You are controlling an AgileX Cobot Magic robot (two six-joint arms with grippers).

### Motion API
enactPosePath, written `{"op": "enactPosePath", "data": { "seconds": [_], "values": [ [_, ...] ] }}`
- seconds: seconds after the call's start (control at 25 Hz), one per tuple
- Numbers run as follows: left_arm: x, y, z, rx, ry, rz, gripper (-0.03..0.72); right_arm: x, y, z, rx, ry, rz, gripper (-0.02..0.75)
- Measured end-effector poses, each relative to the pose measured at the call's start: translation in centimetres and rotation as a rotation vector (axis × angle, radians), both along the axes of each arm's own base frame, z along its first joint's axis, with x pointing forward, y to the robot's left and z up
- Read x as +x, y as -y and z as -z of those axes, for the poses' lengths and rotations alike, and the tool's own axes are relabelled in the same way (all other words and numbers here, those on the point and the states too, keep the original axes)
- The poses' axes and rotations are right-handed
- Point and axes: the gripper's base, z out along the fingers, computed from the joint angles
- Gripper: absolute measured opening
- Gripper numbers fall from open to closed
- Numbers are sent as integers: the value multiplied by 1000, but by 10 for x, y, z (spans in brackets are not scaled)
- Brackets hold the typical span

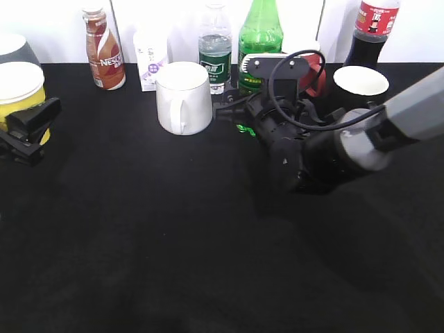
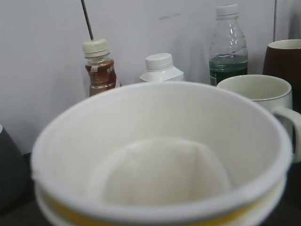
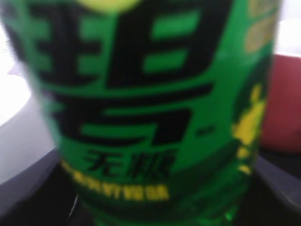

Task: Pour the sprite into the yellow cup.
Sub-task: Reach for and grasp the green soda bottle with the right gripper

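**Black bench, white wall, both arms at their things**

Exterior view: a black cloth covers the bench point(image 1: 173, 250), which runs back to a plain white wall point(image 1: 62, 28). Along the wall stand a brown Nescafé bottle point(image 1: 105, 48), a small white carton point(image 1: 150, 60), a clear bottle with a dark green label point(image 1: 214, 47), the sprite point(image 1: 261, 31) and a dark cola bottle point(image 1: 370, 35), with a white mug point(image 1: 183, 97) and a black cup point(image 1: 360, 84) just in front. The right gripper point(image 1: 236, 114) reaches at the sprite's base; whether it clamps the bottle cannot be told. At the left edge the left gripper point(image 1: 28, 125) sits against the yellow cup point(image 1: 22, 90); its grip cannot be told either.

Left wrist view: the yellow cup point(image 2: 160, 160) fills the frame, white inside and empty, with the wall point(image 2: 42, 70) pale grey behind the row of bottles.

Right wrist view: the sprite point(image 3: 150, 113) label fills the frame, blurred, very close to the camera.
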Motion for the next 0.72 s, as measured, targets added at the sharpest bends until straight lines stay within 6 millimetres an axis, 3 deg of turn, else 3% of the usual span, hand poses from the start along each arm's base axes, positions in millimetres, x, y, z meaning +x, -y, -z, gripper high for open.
{"op": "enactPosePath", "data": {
  "seconds": [0.16,0.4,0.48,0.6,0.72],
  "values": [
    [0,0,0,0,0,0,460,12,6,8,-4,-5,24,658],
    [0,0,0,0,0,0,460,24,0,4,-11,12,-19,645],
    [0,0,0,0,0,0,460,24,0,6,-16,0,-25,595],
    [0,0,0,0,0,0,460,25,1,6,-18,2,-23,451],
    [0,0,0,0,0,0,460,25,2,6,-24,28,-16,440]
  ]
}}
